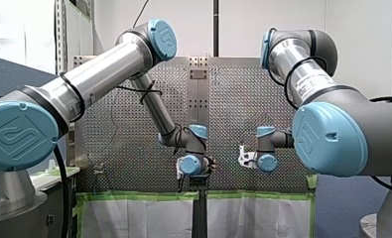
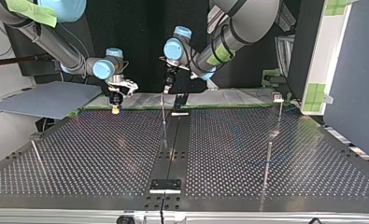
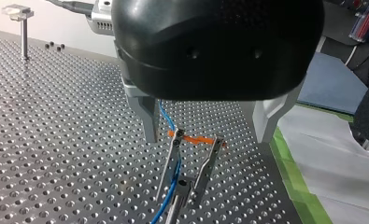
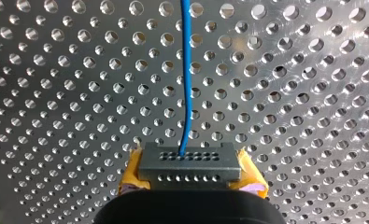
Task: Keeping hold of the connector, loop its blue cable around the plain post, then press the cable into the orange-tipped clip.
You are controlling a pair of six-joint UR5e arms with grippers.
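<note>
**Connector gripped, loop made, clip yet to do**

Reaching in over the far end of the perforated table in the top view: my left arm and my right arm, wrists near each other. Clamped on the connector with my right gripper, the dark block squeezed between yellow pads. Straight out of the connector's face and ahead over the holes, the blue cable. On my left gripper, fingers wide apart and empty; below them, the clip's thin metal prongs, the cable running at them.

By judgement, the hold and the loop secured. A turn of cable visible around the plain post, well apart at the top view's right. Left to do, the pressing into the clip. At the prongs, an orange streak, the clip's tip.

Around the work: a grey-blue panel at the top view's left, white sheeting past the table's edge, a capped post near the plain one, green tape along the rim.
</note>
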